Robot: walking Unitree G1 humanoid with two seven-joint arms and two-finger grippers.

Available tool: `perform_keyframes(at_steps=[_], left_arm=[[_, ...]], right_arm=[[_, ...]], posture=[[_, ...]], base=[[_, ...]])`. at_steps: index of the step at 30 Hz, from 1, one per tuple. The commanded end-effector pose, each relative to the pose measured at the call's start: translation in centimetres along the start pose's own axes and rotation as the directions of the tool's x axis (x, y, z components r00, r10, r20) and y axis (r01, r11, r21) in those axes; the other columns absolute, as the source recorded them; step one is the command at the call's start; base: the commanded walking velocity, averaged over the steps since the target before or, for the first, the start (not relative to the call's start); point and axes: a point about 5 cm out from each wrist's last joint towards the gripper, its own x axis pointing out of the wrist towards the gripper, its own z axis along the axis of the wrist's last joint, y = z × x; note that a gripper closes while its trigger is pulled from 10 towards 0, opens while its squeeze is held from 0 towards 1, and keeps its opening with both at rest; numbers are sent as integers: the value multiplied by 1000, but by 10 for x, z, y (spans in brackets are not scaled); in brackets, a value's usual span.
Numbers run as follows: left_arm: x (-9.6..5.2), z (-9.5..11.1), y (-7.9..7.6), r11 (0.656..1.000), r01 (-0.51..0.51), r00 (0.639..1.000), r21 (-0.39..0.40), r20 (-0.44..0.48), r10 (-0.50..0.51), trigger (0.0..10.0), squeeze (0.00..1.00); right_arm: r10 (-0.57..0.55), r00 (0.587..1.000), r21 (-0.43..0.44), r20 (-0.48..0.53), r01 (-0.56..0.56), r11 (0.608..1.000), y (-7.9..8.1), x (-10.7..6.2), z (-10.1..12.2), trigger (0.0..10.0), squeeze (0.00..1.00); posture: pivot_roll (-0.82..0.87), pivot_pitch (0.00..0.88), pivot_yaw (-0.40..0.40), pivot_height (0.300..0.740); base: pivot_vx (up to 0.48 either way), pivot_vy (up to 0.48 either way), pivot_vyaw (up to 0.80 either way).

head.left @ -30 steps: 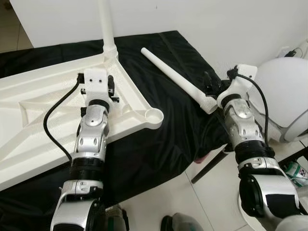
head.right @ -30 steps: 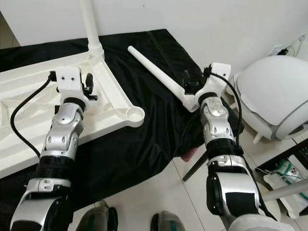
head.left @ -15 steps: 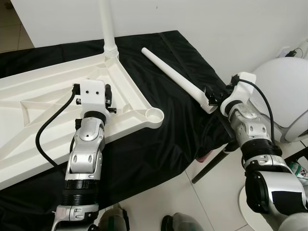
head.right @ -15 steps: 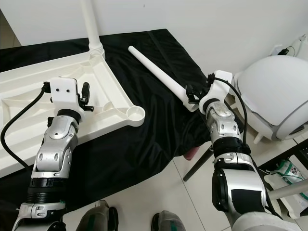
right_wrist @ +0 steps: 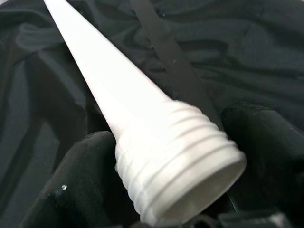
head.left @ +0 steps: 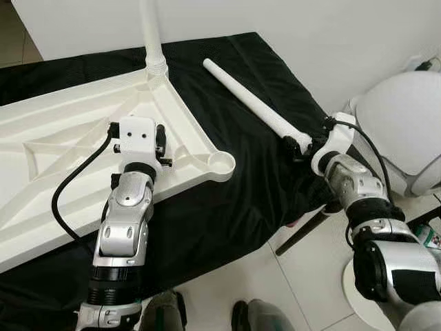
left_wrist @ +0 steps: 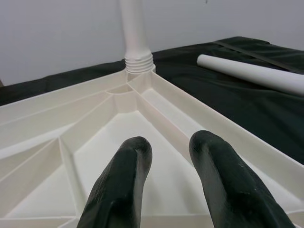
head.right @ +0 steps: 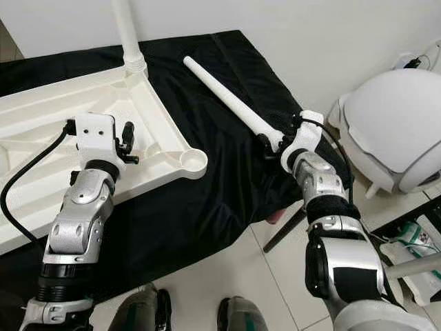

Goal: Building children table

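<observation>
A white plastic tabletop [head.left: 62,158] lies upside down on a black cloth. One white leg [head.left: 153,34] stands screwed into its far corner, and the near corner socket [head.left: 220,163] is empty. A loose white leg [head.left: 248,103] lies on the cloth to the right. My right gripper [right_wrist: 168,156] is open around the leg's threaded end [head.left: 298,145], one black finger on each side. My left gripper [left_wrist: 166,147] hovers over the ribbed underside of the tabletop, open, with nothing between its fingers.
The black cloth [head.left: 227,221] hangs over the table's near edge, above a tiled floor [head.left: 275,289]. A large white rounded object [head.left: 400,131] stands close on the right. A white wall [head.left: 310,34] backs the table. A dark slanted strut [head.left: 303,234] shows below the cloth's right corner.
My right arm has dropped lower and its gripper has settled around the loose leg's threaded end. My left wrist has drawn back slightly toward me over the tabletop.
</observation>
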Motion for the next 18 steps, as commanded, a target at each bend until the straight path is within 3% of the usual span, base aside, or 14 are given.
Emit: perform_keyframes(at_steps=[1, 10, 11, 18], left_arm=[[-3, -1, -4, 997, 78, 997, -2, -15, -78, 10000, 0], [-5, 1, -7, 995, 97, 995, -21, -29, -98, 10000, 0], [-6, 2, -10, 993, 115, 993, -27, -34, -116, 10000, 0], [-10, 3, -32, 966, 257, 965, -39, -49, -259, 10000, 0]], right_arm=[[-2, 1000, -7, -4, 2, 1000, -4, 0, -1, 10000, 0], [45, 998, -48, 37, -43, 998, 2, 3, 4, 10000, 0], [48, 997, -52, 59, -45, 998, 3, 3, 5, 0, 0], [64, 994, -87, 90, -56, 995, 5, 3, 3, 0, 0]], posture=[[-25, 134, 7, 740], [-16, 135, 9, 740], [-14, 134, 7, 740], [-10, 130, 0, 740]], base=[[0, 0, 0], [0, 0, 0], [0, 0, 0], [0, 0, 0]])
